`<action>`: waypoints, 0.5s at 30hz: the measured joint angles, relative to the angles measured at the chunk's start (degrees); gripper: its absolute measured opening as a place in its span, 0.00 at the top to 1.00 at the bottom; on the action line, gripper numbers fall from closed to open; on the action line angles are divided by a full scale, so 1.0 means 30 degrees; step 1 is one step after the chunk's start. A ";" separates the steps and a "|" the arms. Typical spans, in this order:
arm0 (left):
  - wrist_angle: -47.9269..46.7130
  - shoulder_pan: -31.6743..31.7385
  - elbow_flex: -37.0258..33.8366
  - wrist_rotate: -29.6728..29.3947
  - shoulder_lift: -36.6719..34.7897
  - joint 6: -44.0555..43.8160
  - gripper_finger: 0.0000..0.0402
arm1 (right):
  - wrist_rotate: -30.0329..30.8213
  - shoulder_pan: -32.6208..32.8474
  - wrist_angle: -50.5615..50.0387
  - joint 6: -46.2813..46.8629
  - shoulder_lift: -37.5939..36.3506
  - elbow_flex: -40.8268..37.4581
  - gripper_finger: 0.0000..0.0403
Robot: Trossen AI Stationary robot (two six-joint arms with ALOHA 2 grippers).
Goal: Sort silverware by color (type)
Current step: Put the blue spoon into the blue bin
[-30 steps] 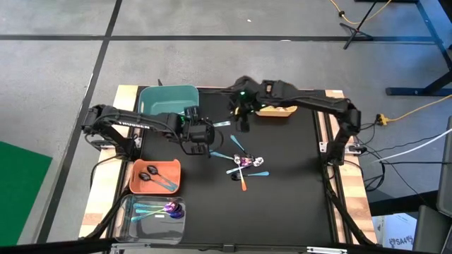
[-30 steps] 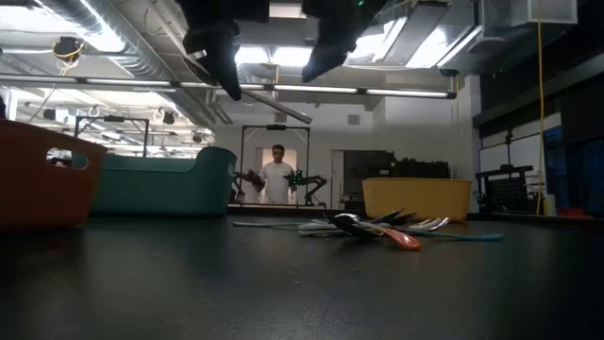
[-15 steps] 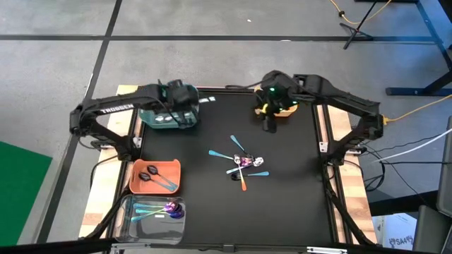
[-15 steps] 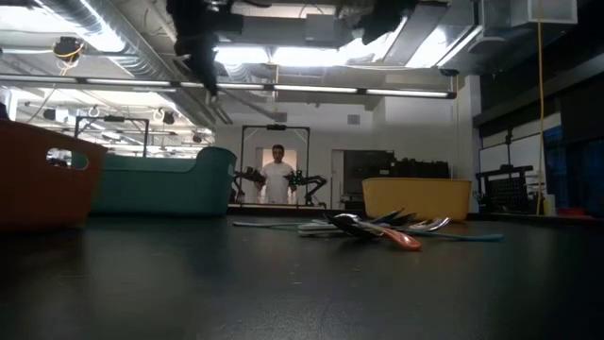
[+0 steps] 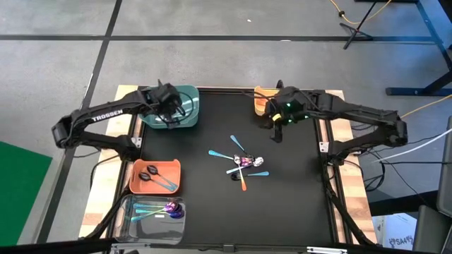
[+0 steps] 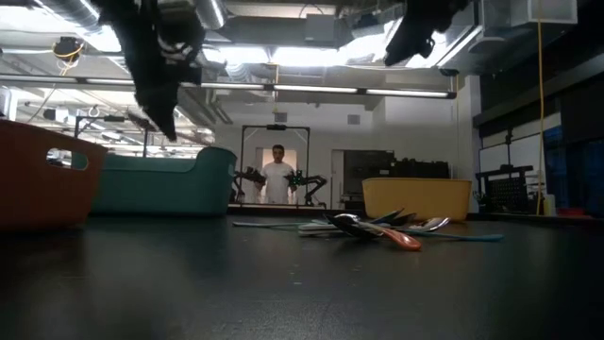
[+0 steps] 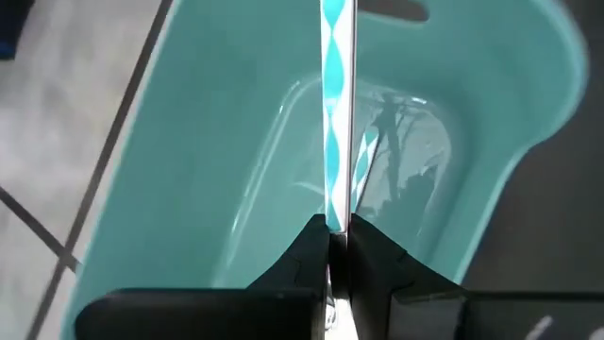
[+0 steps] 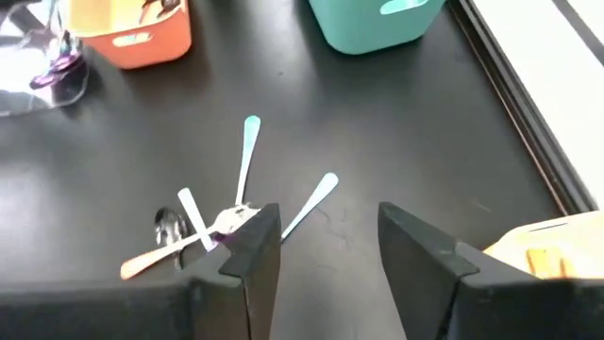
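Left hand clamped on a teal-blue spoon above the teal bin — right hand spread apart over the black surface.

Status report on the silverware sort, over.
Left end effector shut on teal spoon over teal bin. Right end effector open, empty. Spoon pile mid-table, unobstructed.

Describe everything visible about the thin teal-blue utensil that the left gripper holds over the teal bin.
The thin teal-blue metal utensil is a shiny, narrow handle; its working end is hidden. The shut left gripper pinches one end between its dark fingers, and the rest points out over the teal plastic bin. Its reflection shows on the bin's glossy floor. It touches nothing but the fingers.
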 joint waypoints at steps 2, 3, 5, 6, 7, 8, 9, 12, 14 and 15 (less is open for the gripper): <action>0.0856 0.0332 -0.0811 0.0322 -0.0056 -0.0004 0.96 | 0.0010 -0.0015 0.1138 0.0306 -0.0271 -0.1025 0.59; 0.1207 0.0491 -0.1168 0.0485 -0.0056 0.0001 0.96 | -0.0008 -0.0015 0.1592 0.0440 -0.0319 -0.1414 0.59; 0.1684 0.0810 -0.1782 0.0849 -0.0049 0.0200 0.96 | -0.0010 -0.0007 0.2132 0.0779 -0.0328 -0.2015 0.59; 0.2065 0.0965 -0.2072 0.0862 -0.0042 0.0356 0.96 | -0.0015 -0.0007 0.2428 0.0910 -0.0311 -0.2348 0.59; 0.2424 0.1136 -0.2333 0.0888 -0.0046 0.0535 0.96 | -0.0022 -0.0007 0.2821 0.1038 -0.0257 -0.2652 0.59; 0.2646 0.1314 -0.2588 0.0886 -0.0049 0.0615 0.96 | -0.0022 -0.0007 0.3199 0.1115 -0.0230 -0.2904 0.59; 0.2728 0.1483 -0.2819 0.0867 -0.0047 0.0634 0.96 | -0.0022 -0.0007 0.3532 0.1217 -0.0222 -0.3185 0.59; 0.3083 0.2073 -0.3268 0.0833 -0.0042 0.0998 0.96 | -0.0020 -0.0007 0.4569 0.1505 -0.0221 -0.3954 0.59; 0.3106 0.2562 -0.3667 0.0828 -0.0044 0.1615 0.96 | -0.0015 -0.0007 0.4905 0.1542 -0.0221 -0.4275 0.59; 0.3229 0.2796 -0.3892 0.0830 -0.0035 0.1940 0.96 | -0.0020 -0.0007 0.5058 0.1554 -0.0221 -0.4395 0.59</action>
